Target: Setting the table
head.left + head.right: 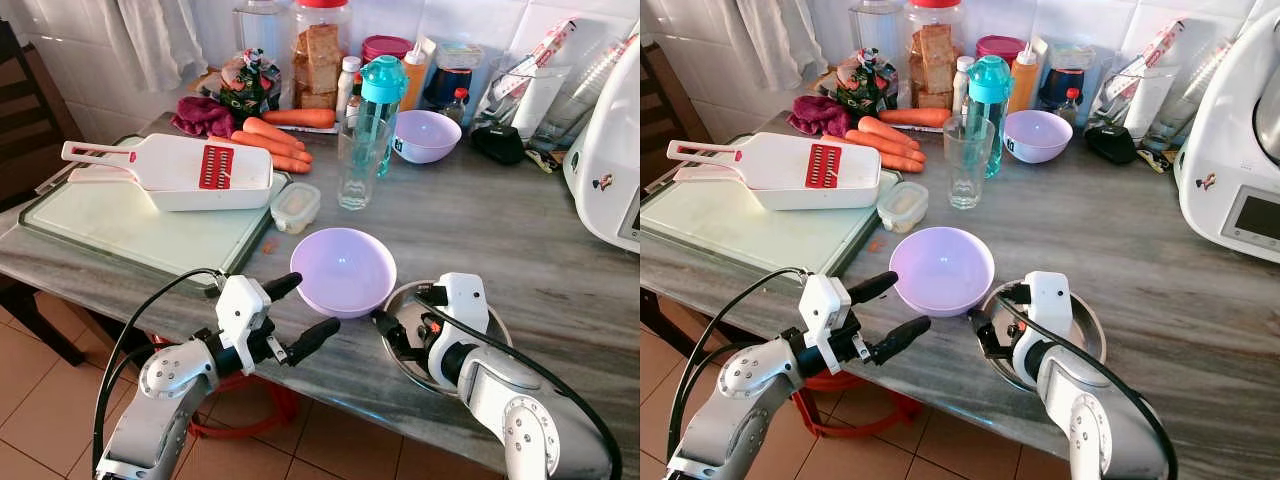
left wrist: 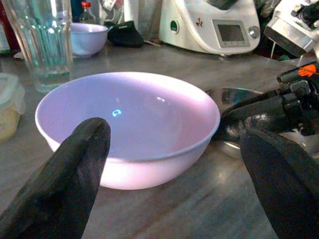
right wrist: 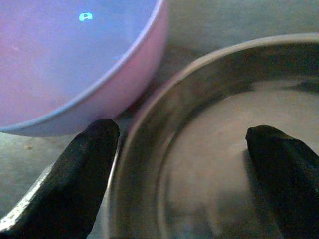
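A lilac bowl (image 1: 343,270) stands upright near the front edge of the grey marble table (image 1: 520,250). Touching its right side is a shallow steel plate (image 1: 404,301). My left gripper (image 1: 312,305) is open just left of the bowl, at rim height, with its fingers (image 2: 70,184) pointing at the bowl (image 2: 129,124) and apart from it. My right gripper (image 1: 392,333) is open over the plate's near-left rim. One of its fingers (image 3: 94,144) is outside the rim, beside the bowl (image 3: 75,59); the other is inside the steel plate (image 3: 209,149).
A second lilac bowl (image 1: 427,135), a drinking glass (image 1: 360,160) and a teal bottle (image 1: 382,100) stand further back. To the left lie a cutting board (image 1: 130,225) with a white slicer (image 1: 170,175), carrots (image 1: 275,140) and a small tub (image 1: 296,207). A white appliance (image 1: 610,170) stands at right.
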Controlling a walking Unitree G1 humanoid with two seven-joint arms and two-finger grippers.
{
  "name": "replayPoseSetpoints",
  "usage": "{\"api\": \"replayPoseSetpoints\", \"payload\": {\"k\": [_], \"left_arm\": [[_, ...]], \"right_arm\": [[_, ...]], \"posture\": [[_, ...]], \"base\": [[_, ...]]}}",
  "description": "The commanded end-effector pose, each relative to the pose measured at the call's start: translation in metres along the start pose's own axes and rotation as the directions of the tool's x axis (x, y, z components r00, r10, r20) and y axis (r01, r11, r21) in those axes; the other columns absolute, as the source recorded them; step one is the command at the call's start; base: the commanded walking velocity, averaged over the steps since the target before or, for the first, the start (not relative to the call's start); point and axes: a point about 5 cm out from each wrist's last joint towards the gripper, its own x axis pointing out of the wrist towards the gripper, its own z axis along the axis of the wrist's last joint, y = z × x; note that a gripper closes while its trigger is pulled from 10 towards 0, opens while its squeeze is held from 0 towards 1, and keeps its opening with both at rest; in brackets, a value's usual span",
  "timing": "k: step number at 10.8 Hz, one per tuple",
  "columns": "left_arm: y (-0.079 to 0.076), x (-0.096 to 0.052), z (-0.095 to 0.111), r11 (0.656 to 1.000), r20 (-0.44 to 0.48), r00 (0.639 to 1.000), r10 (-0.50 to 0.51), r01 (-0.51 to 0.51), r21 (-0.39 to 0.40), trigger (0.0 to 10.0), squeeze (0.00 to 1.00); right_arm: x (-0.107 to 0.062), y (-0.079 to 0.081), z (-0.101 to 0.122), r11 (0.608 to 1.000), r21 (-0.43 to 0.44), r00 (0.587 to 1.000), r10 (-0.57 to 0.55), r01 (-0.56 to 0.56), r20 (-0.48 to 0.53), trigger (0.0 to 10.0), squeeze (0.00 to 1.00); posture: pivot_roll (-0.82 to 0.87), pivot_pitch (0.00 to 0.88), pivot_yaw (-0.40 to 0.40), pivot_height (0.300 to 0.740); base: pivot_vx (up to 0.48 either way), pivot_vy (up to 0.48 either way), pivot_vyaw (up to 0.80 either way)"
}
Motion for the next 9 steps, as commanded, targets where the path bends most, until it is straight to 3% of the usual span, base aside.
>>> {"api": "replayPoseSetpoints", "payload": {"k": [1, 3, 5, 7, 9], "left_arm": [[-0.001, -0.001, 0.002, 1.0, -0.006, 1.0, -0.008, 0.008, 0.018, 10.0, 0.0], [0.002, 0.0, 0.002, 1.0, -0.009, 1.0, -0.007, 0.008, 0.016, 10.0, 0.0], [0.002, 0.001, 0.002, 1.0, -0.007, 1.0, -0.011, 0.011, 0.014, 10.0, 0.0], [0.001, 0.001, 0.003, 1.0, -0.008, 1.0, -0.012, 0.012, 0.015, 10.0, 0.0], [-0.002, 0.002, 0.006, 1.0, -0.002, 1.0, -0.017, 0.017, 0.013, 10.0, 0.0]], "right_arm": [[-0.004, -0.004, 0.006, 0.999, -0.018, 0.998, -0.031, 0.032, 0.047, 10.0, 0.0], [-0.012, -0.007, 0.021, 0.995, -0.072, 0.984, -0.054, 0.067, 0.172, 10.0, 0.0], [-0.014, -0.004, 0.023, 0.993, -0.091, 0.979, -0.057, 0.076, 0.196, 10.0, 0.0], [-0.015, -0.012, 0.014, 0.966, -0.212, 0.986, -0.131, 0.152, 0.107, 10.0, 0.0], [-0.014, -0.013, 0.004, 0.969, -0.202, 0.99, -0.135, 0.141, 0.045, 10.0, 0.0]], "posture": [[0.03, 0.066, -0.035, 0.74], [0.02, 0.069, -0.032, 0.74], [0.02, 0.069, -0.03, 0.74], [0.02, 0.07, -0.031, 0.74], [0.02, 0.072, -0.034, 0.74]], "base": [[0.0, 0.0, 0.0], [0.0, 0.0, 0.0], [0.0, 0.0, 0.0], [0.0, 0.0, 0.0], [0.0, 0.0, 0.0]]}}
